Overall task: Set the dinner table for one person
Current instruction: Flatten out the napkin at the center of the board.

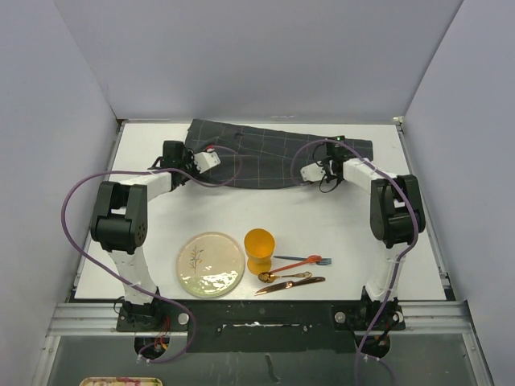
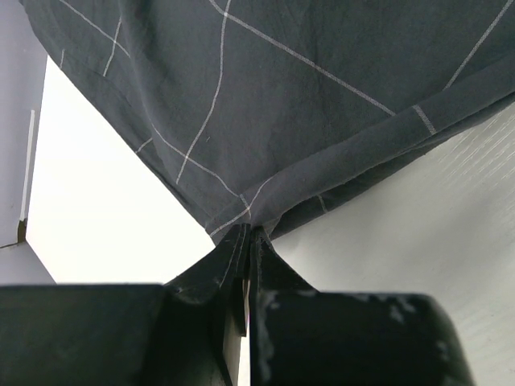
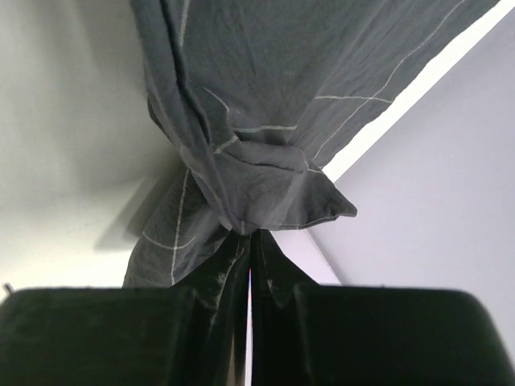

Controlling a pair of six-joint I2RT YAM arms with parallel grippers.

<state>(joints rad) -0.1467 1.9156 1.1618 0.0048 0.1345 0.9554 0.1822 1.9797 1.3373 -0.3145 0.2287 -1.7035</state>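
The dark grey cloth [image 1: 265, 157] with a thin light grid lies crumpled at the back of the white dinner table [image 1: 338, 225]. My left gripper [image 1: 211, 158] is shut on the cloth's left edge. In the left wrist view the cloth [image 2: 265, 104] is pinched at the gripper [image 2: 248, 233]. My right gripper [image 1: 310, 171] is shut on the cloth's right part. In the right wrist view the cloth [image 3: 249, 121] hangs bunched from the gripper [image 3: 251, 235].
Near the front edge lie a cream plate [image 1: 210, 264], an orange cup [image 1: 259, 249], a fork [image 1: 302, 261] with a blue-grey handle, a copper spoon [image 1: 283, 277] and a copper knife [image 1: 290, 285]. Grey walls enclose the table on three sides.
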